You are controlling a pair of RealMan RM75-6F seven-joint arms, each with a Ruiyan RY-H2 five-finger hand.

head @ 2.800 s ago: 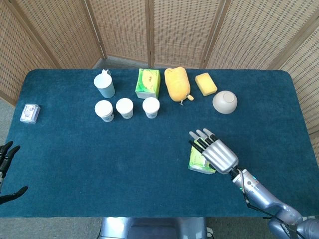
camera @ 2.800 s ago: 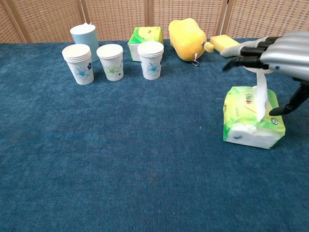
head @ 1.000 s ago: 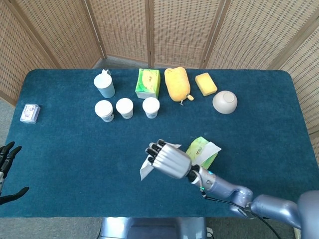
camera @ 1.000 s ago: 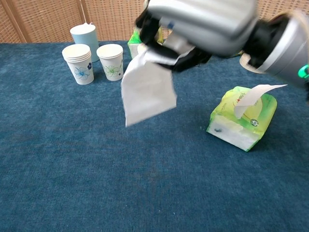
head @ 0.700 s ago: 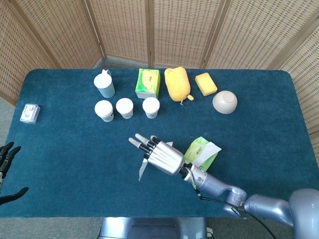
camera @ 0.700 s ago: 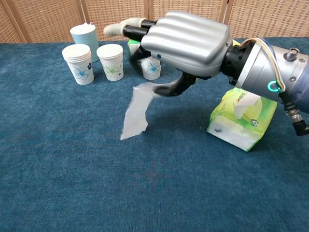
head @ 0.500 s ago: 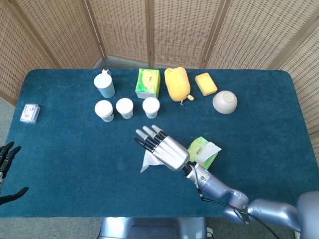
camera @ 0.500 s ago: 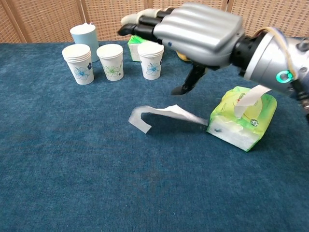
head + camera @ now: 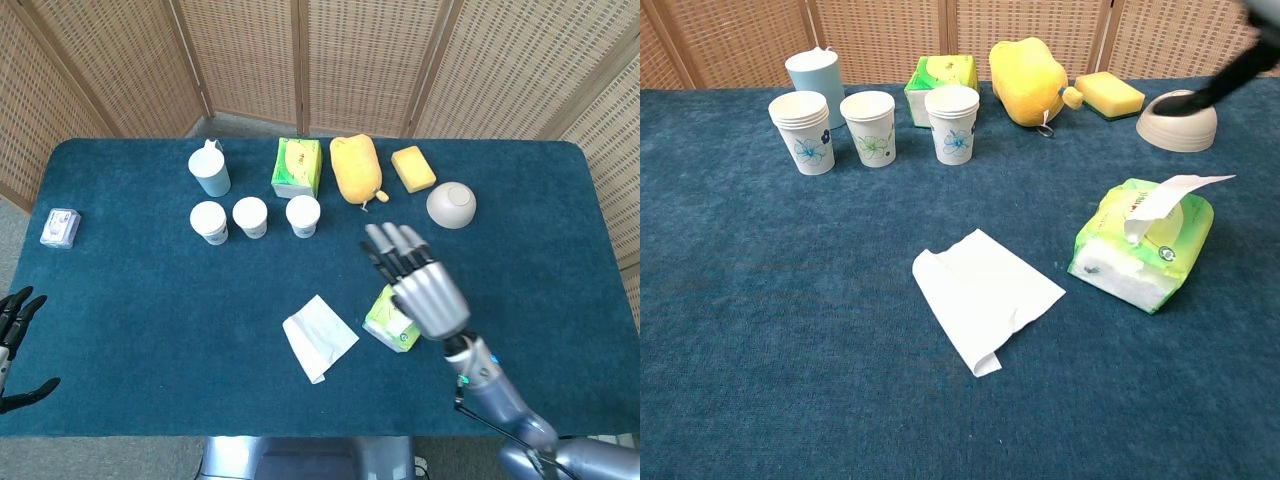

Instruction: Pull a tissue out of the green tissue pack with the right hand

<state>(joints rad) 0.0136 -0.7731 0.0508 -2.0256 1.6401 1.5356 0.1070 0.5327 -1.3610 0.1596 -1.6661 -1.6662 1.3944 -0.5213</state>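
The green tissue pack [image 9: 1143,246] lies tilted on the blue cloth right of centre, a fresh white tissue sticking out of its top; in the head view the pack [image 9: 386,321] is partly covered by my right hand. A pulled-out white tissue [image 9: 984,293] lies flat on the cloth to the pack's left, also visible as the tissue [image 9: 319,336] from above. My right hand [image 9: 418,283] hovers above the pack with fingers spread and nothing in it; only one dark fingertip [image 9: 1240,68] shows at the chest view's top right. My left hand [image 9: 14,345] rests open at the table's left edge.
Along the back stand a light blue cup [image 9: 211,170], three paper cups [image 9: 250,216], a green box [image 9: 297,166], a yellow plush toy [image 9: 356,167], a yellow sponge [image 9: 413,168] and a beige bowl [image 9: 451,204]. A small packet [image 9: 61,227] lies far left.
My right hand pulled a tissue from the pack, swung it left, let it go and drew back to the right and up. The tissue settled flat on the cloth. The pack shifted and tilted.
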